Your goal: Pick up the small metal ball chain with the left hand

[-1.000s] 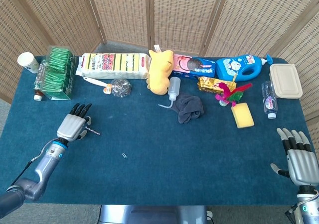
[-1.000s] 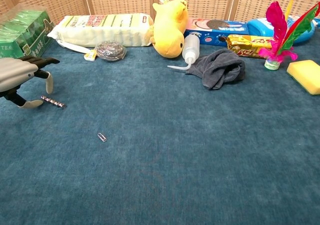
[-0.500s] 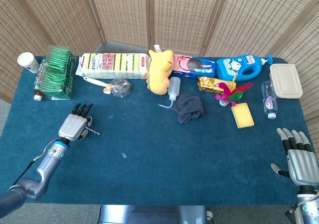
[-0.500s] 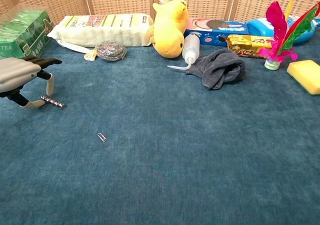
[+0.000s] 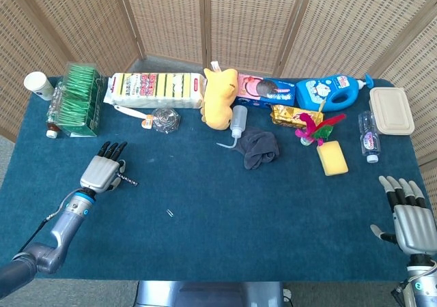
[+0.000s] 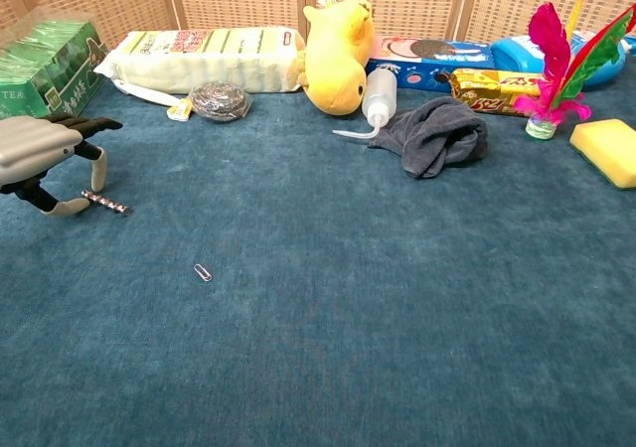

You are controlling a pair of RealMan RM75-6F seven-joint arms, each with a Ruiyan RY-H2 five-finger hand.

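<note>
While the small metal ball chain [image 6: 106,204] is lying flat on the blue cloth just beside the thumb, nothing is being held by the spread-fingered left hand [image 6: 40,159], so it is being risked being nudged away.

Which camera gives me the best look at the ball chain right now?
The chest view: the ball chain lies flat on the cloth as a beaded strand, its near end beside the left hand. In the head view the chain is only a thin dark line by that hand.
</note>
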